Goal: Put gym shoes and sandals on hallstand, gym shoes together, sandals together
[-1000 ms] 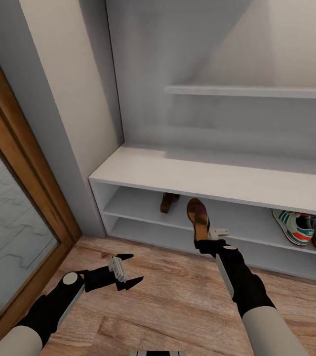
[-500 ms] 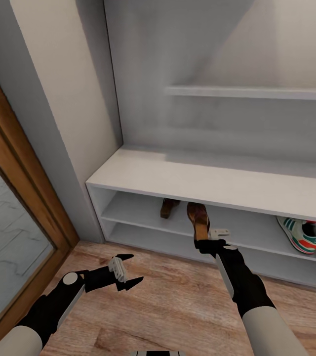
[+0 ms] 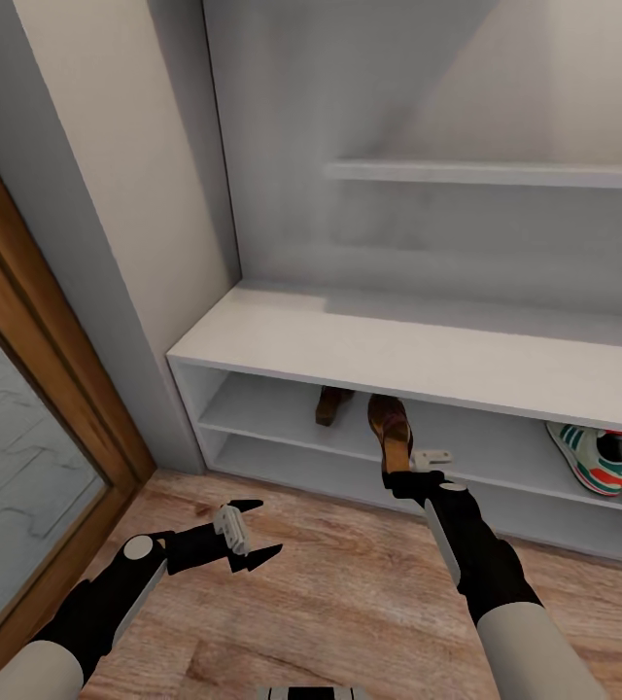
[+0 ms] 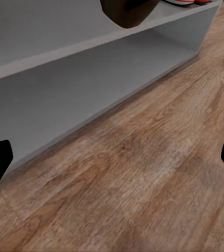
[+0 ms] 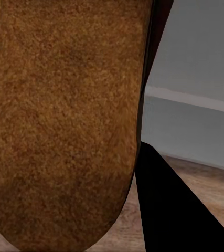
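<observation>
From the head camera, the right end effector (image 3: 403, 473) grips a sandal (image 3: 390, 431) by its heel end, toe pointing into the upper shelf row of the hallstand (image 3: 369, 342), just past the shelf's front edge. The other sandal (image 3: 330, 402) sits deeper on the same shelf, close beside it; the gym shoes (image 3: 610, 459) rest together toward the shelf's right end, well apart. The sandal looks light and fairly stiff, so a heel pinch should hold, though it may pivot. Headroom under the top board looks tight; sideways room is ample. The left end effector (image 3: 249, 533) hangs wide and empty over the corridor floor (image 3: 330, 612). The left wrist camera shows floor planks (image 4: 143, 178) meeting the hallstand's bottom edge (image 4: 96, 84). The right wrist camera shows the sandal's tan insole (image 5: 64, 121) held close.
</observation>
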Robot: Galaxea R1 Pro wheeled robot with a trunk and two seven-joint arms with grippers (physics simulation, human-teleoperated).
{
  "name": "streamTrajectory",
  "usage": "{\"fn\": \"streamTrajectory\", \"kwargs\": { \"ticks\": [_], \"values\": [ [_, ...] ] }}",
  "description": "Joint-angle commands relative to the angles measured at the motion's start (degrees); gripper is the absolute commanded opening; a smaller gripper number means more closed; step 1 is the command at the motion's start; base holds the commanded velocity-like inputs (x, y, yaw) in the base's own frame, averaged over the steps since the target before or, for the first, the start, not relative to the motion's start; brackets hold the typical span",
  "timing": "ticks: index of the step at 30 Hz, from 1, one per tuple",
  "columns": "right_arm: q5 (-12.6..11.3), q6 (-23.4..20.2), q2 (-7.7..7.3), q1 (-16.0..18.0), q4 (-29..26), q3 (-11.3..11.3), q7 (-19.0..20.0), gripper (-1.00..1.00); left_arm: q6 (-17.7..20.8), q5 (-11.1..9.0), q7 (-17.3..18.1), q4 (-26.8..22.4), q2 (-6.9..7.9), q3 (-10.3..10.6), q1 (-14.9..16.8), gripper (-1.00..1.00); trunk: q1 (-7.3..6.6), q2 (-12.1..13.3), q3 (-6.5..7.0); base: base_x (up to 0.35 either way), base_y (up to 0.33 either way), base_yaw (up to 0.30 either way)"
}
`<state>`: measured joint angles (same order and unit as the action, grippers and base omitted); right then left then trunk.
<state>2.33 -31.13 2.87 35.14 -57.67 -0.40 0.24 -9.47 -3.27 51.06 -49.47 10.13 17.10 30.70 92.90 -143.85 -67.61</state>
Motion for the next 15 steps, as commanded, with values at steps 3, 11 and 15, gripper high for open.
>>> {"fn": "streamTrajectory", "kwargs": {
  "ticks": [3, 11, 15],
  "values": [
    [0.04, -0.33, 0.03, 0.02, -0.08, -0.04, -0.06, -1.00, -0.17, -0.33, 0.00, 0.05, 0.07, 0.22, 0.05, 1.00, -0.01, -0.02, -0.05, 0.000, 0.000, 0.000],
    [-0.03, -0.33, -0.05, 0.02, -0.08, -0.04, -0.06, -1.00, -0.19, -0.33, 0.00, 0.02, 0.07, 0.22, 0.05, 1.00, 0.04, -0.05, -0.49, 0.000, 0.000, 0.000],
    [-0.04, -0.33, -0.06, 0.02, -0.08, -0.04, -0.06, -1.00, -0.20, -0.33, -0.05, 0.05, 0.07, 0.22, 0.04, 1.00, 0.04, -0.05, -0.49, 0.000, 0.000, 0.000]
  ]
}}
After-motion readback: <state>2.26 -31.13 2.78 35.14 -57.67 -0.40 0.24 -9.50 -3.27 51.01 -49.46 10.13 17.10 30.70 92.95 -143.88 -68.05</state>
